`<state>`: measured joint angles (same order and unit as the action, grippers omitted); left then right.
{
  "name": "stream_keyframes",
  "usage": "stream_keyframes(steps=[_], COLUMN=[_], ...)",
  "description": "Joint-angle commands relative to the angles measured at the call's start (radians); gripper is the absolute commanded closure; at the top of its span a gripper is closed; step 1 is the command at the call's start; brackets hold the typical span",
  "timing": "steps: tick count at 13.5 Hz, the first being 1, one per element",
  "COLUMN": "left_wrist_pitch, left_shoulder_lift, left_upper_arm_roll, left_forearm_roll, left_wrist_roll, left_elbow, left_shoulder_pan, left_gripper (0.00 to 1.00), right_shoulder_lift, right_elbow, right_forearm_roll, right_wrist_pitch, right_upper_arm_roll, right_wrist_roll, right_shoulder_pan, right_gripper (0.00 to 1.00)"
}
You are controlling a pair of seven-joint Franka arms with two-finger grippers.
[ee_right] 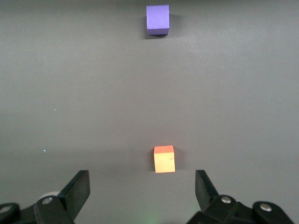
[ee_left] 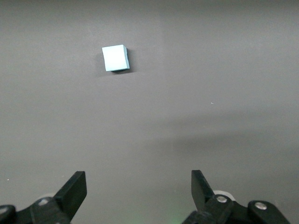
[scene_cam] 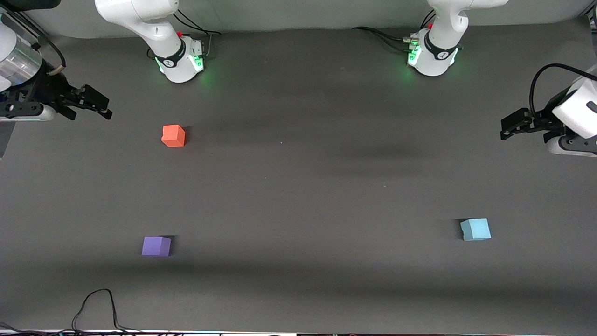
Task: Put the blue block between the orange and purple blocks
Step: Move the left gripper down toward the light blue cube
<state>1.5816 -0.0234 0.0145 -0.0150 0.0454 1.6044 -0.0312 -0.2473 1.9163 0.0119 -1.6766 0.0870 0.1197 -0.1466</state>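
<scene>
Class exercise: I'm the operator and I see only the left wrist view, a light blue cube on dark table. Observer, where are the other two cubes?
Observer: The orange cube and the purple cube sit toward the right arm's end of the table, apart; purple is nearer the front camera.
Operator: Is the gap between them free?
Observer: Yes, bare table; the blue cube lies toward the left arm's end.
Operator: What is the other tool doing?
Observer: The right tool is open, holding nothing. The left tool is open too.
</scene>
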Motion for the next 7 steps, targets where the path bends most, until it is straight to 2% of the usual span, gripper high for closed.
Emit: stream_keyframes(steps=[1,7], left_wrist_pitch=[0.018,0.178], left_shoulder_lift=[-0.021,-0.127], left_upper_arm_roll=[-0.008,-0.008], left_forearm_roll=[0.007,0.016], left_wrist_roll=[0.002,0.033], left_elbow=[0.002,0.003], left_shoulder_pan=[0.019,0.063], left_gripper=[0.0,0.0], right_shoulder_lift=[-0.009,-0.017], right_elbow=[0.032,0.035], right_forearm_roll=[0.002,0.002], right_wrist_pitch=[-0.029,-0.028], right_upper_arm_roll=[0.004,0.004], right_wrist_roll=[0.011,0.006], right_shoulder_pan=[-0.005,-0.004], right_gripper=[0.0,0.0])
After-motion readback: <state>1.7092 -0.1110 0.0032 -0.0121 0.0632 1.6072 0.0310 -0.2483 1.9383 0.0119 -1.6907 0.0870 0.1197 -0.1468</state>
